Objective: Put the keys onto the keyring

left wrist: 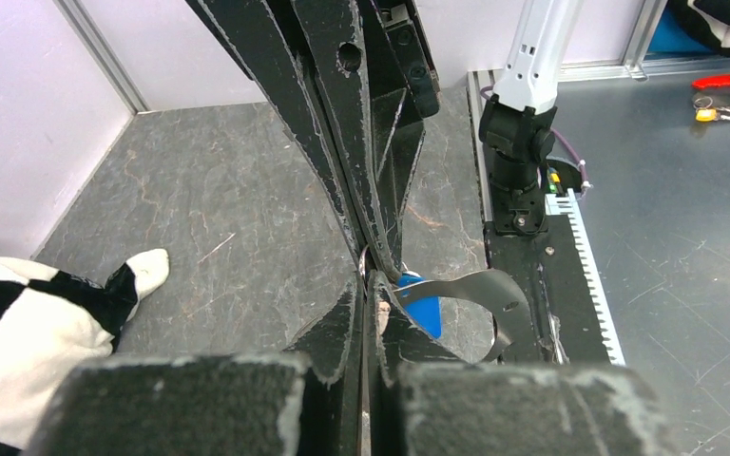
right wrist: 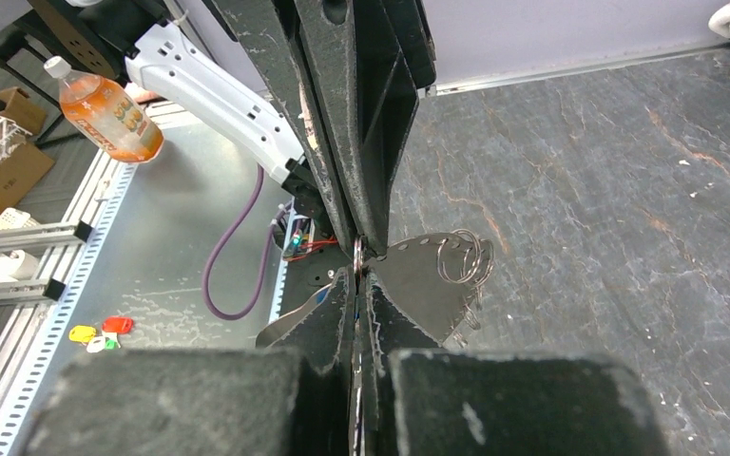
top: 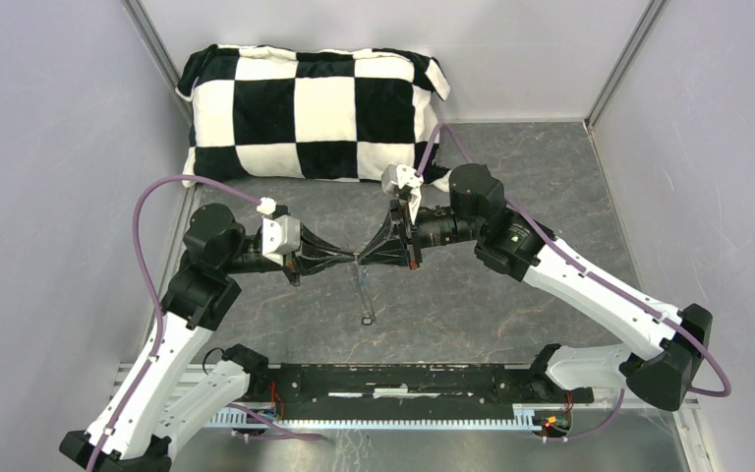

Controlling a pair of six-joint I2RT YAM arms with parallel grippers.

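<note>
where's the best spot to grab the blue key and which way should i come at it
Grip the blue key by its flat plastic head, jaws on the two broad faces; it is the only part showing past the grey strap. Probably come from underneath: the left gripper, shut on that strap, and the shut right gripper meet tip to tip just above it.

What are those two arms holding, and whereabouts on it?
Both pairs of jaws pinch the top of one dangling bundle: grey strap, keyring, blue key. Which part exactly is hidden.
</note>
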